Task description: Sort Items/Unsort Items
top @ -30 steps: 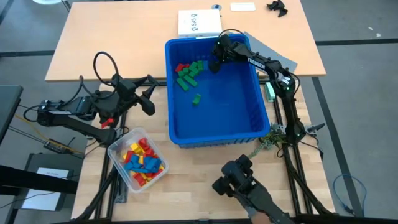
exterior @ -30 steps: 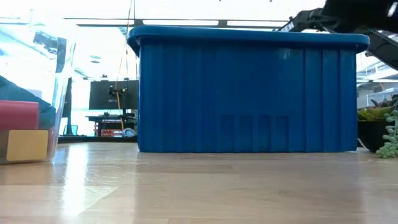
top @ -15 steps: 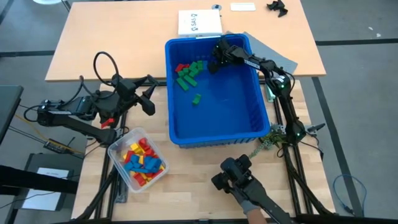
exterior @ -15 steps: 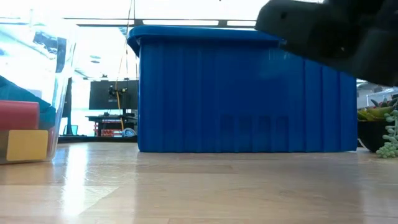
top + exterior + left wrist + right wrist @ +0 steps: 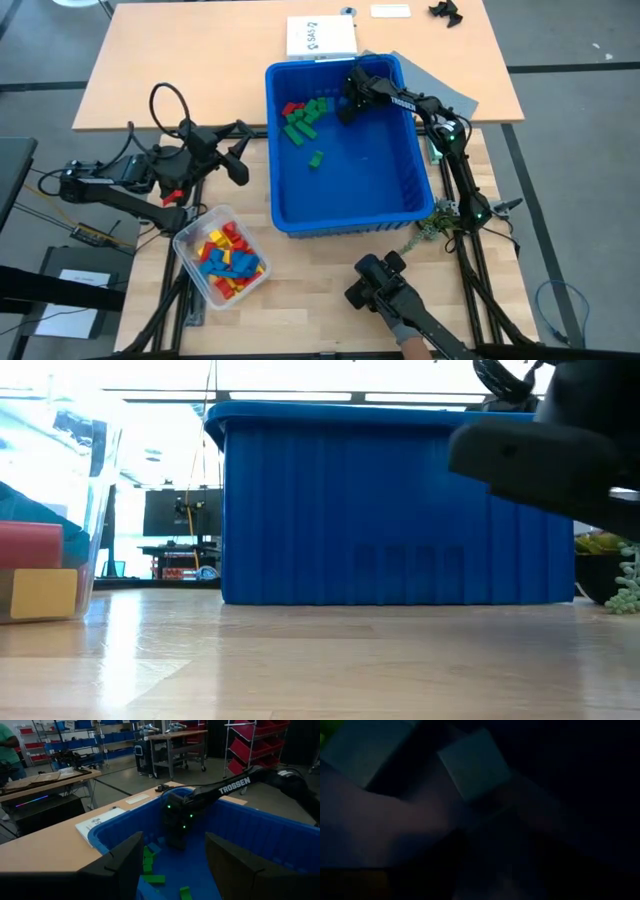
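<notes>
Reaching deep into blue bin (image 5: 345,215), right gripper (image 5: 347,106) sits at far corner beside green blocks (image 5: 303,118) and red block (image 5: 292,107); likely there for next pick. Its jaws are at least part open; cannot tell whether they are moving, wrist view too dark. Left gripper (image 5: 236,152) waits just outside bin's left wall, jaws spread, holding nothing. Mixed blocks (image 5: 226,260) remain in clear tub (image 5: 190,238) near bin's front-left corner; sorting looks far from finished.

Right end effector (image 5: 345,108) low inside blue bin (image 5: 345,215), beside green blocks (image 5: 303,118).
</notes>
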`<state>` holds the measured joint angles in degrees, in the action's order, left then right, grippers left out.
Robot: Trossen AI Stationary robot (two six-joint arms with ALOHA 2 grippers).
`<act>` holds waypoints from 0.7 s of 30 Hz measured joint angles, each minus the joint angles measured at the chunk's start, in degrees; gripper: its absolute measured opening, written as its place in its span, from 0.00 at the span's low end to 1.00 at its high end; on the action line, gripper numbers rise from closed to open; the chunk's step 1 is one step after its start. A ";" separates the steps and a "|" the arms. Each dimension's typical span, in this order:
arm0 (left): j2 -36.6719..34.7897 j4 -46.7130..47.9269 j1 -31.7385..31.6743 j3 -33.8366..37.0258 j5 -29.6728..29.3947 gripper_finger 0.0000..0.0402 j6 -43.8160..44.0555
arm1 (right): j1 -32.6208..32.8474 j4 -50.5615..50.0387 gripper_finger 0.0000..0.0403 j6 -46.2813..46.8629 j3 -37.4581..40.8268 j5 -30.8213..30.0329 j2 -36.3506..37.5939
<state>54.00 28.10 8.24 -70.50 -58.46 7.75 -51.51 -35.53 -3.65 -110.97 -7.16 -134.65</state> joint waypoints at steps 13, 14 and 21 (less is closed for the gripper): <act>0.00 0.02 0.01 0.00 0.00 0.54 0.02 | -0.02 5.63 0.25 -3.83 2.14 3.15 -0.04; 0.00 0.02 0.01 0.00 0.00 0.54 0.00 | 0.02 5.77 0.21 -4.35 2.49 3.28 0.02; -0.02 0.02 0.01 0.00 0.00 0.54 0.02 | 1.42 2.85 0.02 -11.44 2.88 4.22 0.46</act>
<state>53.98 28.12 8.25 -70.50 -58.46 7.77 -50.09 -32.68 -15.10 -108.09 -2.94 -134.18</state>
